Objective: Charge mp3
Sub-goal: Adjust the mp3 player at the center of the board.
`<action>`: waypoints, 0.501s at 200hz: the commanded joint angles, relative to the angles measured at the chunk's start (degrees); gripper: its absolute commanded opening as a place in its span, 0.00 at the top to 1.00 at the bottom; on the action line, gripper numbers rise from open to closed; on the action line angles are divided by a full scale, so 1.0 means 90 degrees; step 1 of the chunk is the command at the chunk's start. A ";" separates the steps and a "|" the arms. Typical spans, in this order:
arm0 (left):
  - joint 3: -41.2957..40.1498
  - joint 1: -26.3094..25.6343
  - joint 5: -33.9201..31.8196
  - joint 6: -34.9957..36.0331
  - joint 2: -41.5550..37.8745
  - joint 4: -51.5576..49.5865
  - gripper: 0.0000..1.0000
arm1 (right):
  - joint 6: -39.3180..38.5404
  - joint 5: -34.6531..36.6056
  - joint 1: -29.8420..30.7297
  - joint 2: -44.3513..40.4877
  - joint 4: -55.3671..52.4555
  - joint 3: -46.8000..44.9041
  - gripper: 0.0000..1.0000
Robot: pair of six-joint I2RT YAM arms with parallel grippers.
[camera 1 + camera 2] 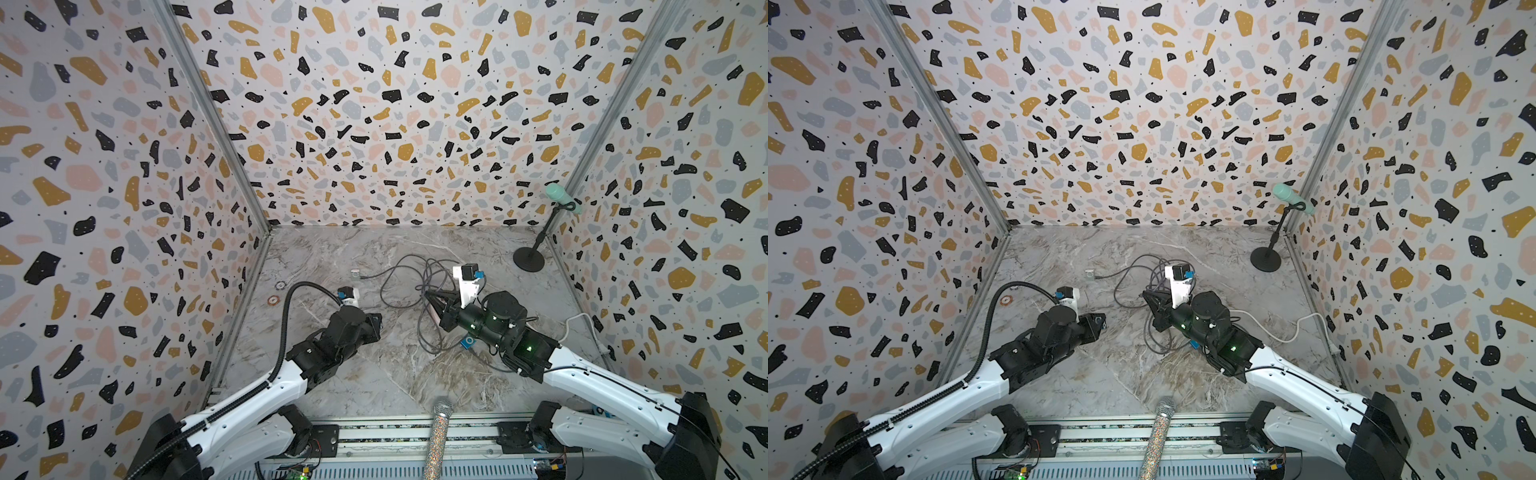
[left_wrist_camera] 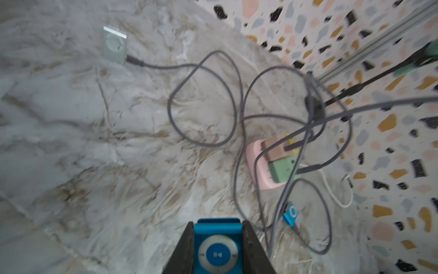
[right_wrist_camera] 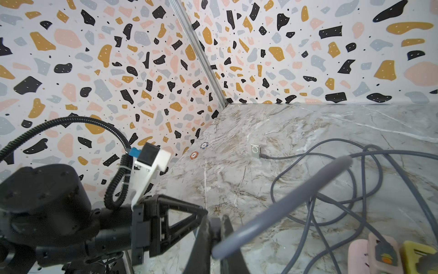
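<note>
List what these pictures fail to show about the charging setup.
- Left wrist view: the held blue mp3 player is cut by the frame edge; port unseen.
- Right wrist view: the grey cable blurs near the right gripper; plug unclear.
- Same view: pink power strip cut off at the corner.

The left gripper (image 2: 216, 229) clamps, the right gripper (image 3: 215, 221) pinches.

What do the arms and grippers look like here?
Both arms: white links, black joints and wrists. The left arm carries a ribbed black cable hose; the right arm shows a green light. Black tapered fingers on the left gripper and right gripper.
</note>
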 commanded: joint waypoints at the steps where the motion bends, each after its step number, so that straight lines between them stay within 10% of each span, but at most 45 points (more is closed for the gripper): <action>1: -0.0082 -0.0406 -0.0504 0.0111 0.0241 -0.1050 0.78 | -0.0159 0.0100 -0.0025 -0.0060 -0.0216 0.0306 1.00; 100: -0.0238 -0.0965 -0.0480 0.0009 0.1831 -0.0824 0.76 | 0.0094 -0.0591 -0.0609 0.0034 -0.0499 0.0238 1.00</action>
